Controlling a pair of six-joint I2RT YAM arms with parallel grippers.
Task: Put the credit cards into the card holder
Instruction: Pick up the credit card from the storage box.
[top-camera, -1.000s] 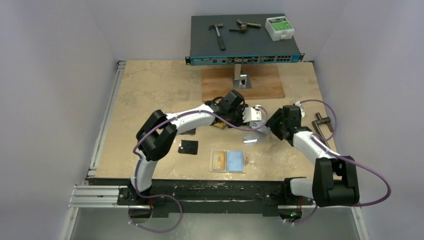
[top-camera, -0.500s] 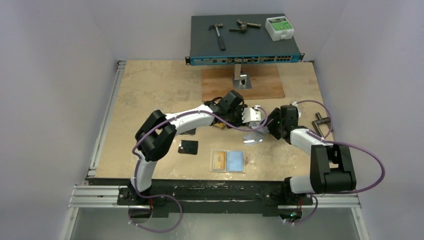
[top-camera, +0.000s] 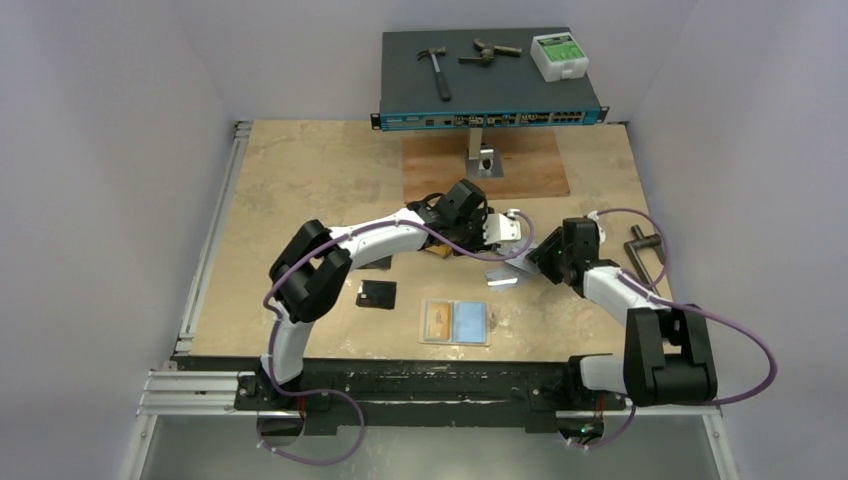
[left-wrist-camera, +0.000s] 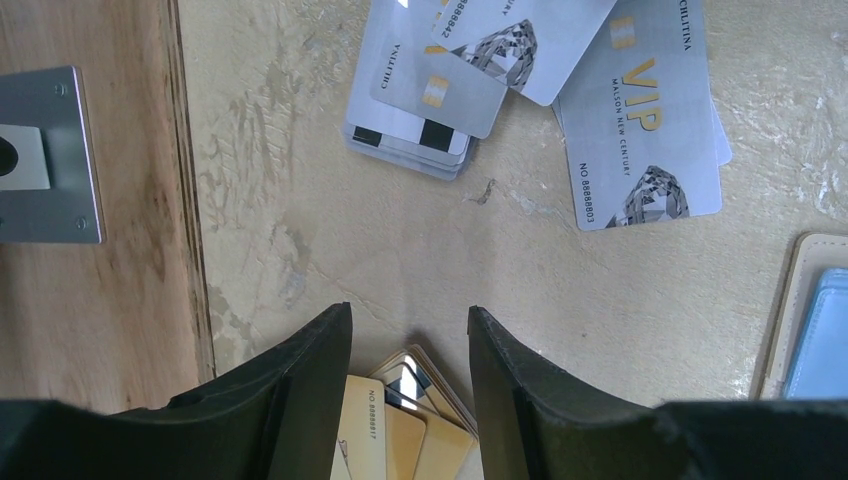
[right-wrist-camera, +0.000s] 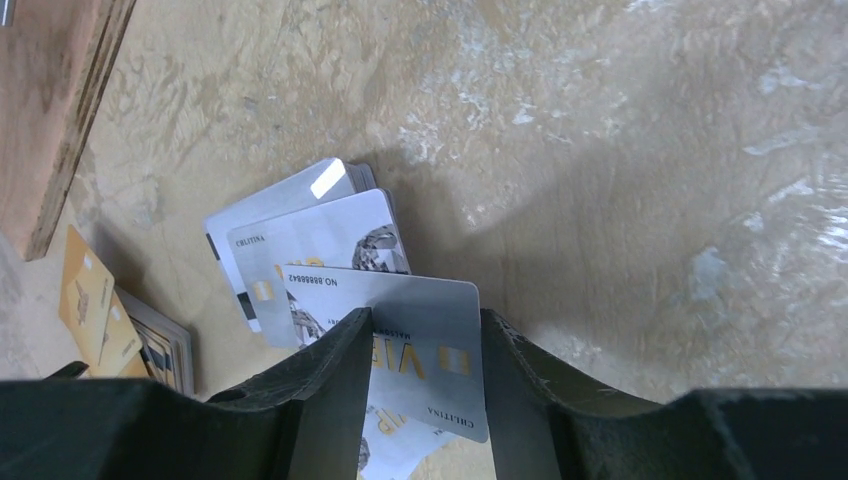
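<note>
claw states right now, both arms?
Left claw: open, jaws apart above the gold cards, gripping nothing.
Right claw: open, jaws apart over a silver card, not clamped on it.

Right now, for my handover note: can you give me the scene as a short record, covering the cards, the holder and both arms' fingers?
card holder: lying open, pockets up, near the front edge
silver cards: fanned out loose, outside the holder
gold cards: small stack, outside the holder
left gripper: fingers apart, astride the gold cards
right gripper: fingers apart, over the silver cards
black card: left of the card holder, not touching it
</note>
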